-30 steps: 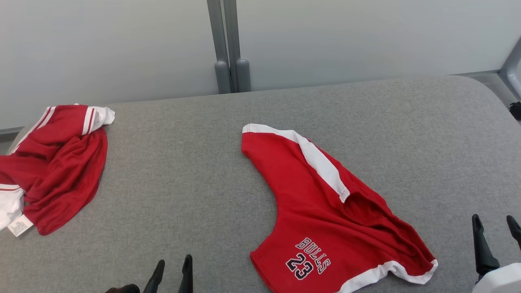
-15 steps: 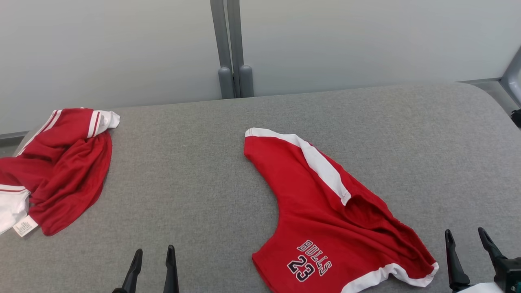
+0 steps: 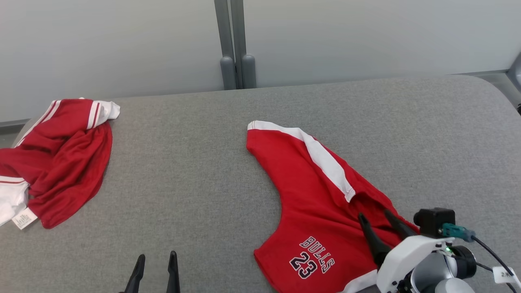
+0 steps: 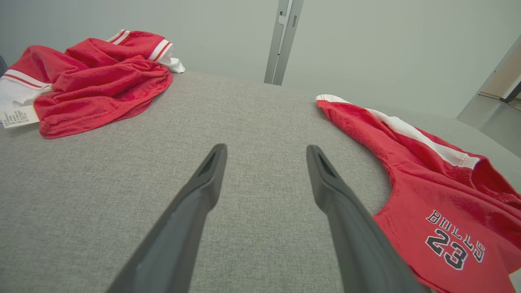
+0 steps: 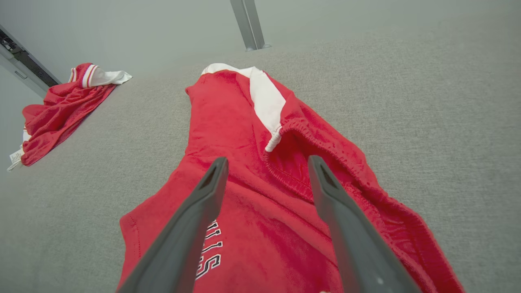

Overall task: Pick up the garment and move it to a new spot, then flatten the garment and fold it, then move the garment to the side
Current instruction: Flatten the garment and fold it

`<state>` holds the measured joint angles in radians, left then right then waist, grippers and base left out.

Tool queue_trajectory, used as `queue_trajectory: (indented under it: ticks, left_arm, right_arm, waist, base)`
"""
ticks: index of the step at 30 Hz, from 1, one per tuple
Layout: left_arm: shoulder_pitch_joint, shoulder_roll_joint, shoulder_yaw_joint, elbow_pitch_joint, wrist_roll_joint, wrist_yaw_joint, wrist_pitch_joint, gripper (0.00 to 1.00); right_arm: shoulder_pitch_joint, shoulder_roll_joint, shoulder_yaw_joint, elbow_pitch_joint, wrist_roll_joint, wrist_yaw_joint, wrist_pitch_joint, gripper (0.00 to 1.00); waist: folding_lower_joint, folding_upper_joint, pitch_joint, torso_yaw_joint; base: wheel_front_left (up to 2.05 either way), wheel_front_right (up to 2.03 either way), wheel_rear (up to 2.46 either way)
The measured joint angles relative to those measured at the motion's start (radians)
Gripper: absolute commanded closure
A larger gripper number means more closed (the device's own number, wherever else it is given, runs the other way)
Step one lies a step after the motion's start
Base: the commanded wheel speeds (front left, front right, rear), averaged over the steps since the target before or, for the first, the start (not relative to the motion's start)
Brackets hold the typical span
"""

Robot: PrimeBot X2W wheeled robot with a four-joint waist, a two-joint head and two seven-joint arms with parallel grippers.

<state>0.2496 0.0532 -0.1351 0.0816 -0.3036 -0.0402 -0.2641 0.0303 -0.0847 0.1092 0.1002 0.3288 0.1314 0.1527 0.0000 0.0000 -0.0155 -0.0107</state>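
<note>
Hovering over the red Bulls shorts [image 3: 309, 183], the right gripper [image 3: 373, 214] is holding its fingers spread, tips pointing at the gathered waistband just beside the "BULLS 23" print. The shorts are lying right of centre on the grey table [image 3: 183, 162]. The left gripper [image 3: 157, 255] is sitting spread too, over bare table well left of the shorts. A second red garment [image 3: 65, 162] is lying crumpled at the table's far left.
</note>
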Motion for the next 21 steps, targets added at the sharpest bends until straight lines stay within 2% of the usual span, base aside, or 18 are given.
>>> queue_trajectory:
  ticks: [4, 7, 14, 19, 20, 21]
  left_arm:
    - [-0.009, -0.002, -0.016, 0.016, 0.001, -0.004, 0.0, 0.0]
    - [-0.023, -0.003, -0.03, 0.022, -0.013, -0.004, 0.0, 0.0]
    - [-0.047, -0.003, -0.053, 0.041, -0.018, -0.002, 0.0, 0.0]
    - [-0.067, -0.003, -0.062, 0.047, -0.022, 0.001, 0.0, 0.0]
    - [-0.068, -0.003, -0.063, 0.048, -0.024, 0.002, 0.0, 0.0]
    - [-0.068, -0.003, -0.066, 0.05, -0.026, 0.002, 0.0, 0.0]
  right_arm:
    - [-0.046, 0.018, -0.024, 0.015, 0.002, 0.0, 0.125, 0.0]
    - [-0.089, 0.03, -0.057, 0.041, 0.0, 0.0, 0.161, 0.0]
    - [-0.183, 0.035, -0.081, 0.156, 0.068, 0.0, 0.182, 0.0]
    - [-0.251, 0.034, -0.081, 0.254, 0.091, 0.0, 0.153, 0.0]
    - [-0.264, 0.035, -0.079, 0.274, 0.091, 0.0, 0.144, 0.03]
    - [-0.276, 0.035, -0.079, 0.293, 0.091, 0.0, 0.135, 0.21]
  waist:
    - [0.0, 0.0, 0.013, 0.016]
    - [0.0, 0.0, 0.028, 0.031]
    - [0.0, 0.0, 0.065, 0.068]
    - [0.0, 0.0, 0.089, 0.088]
    - [0.0, 0.0, 0.093, 0.091]
    - [0.0, 0.0, 0.097, 0.094]
  base:
    - [0.0, 0.0, 0.0]
    - [0.0, 0.0, 0.0]
    - [0.0, 0.0, 0.0]
    - [0.0, 0.0, 0.0]
    - [0.0, 0.0, 0.0]
    - [0.0, 0.0, 0.0]
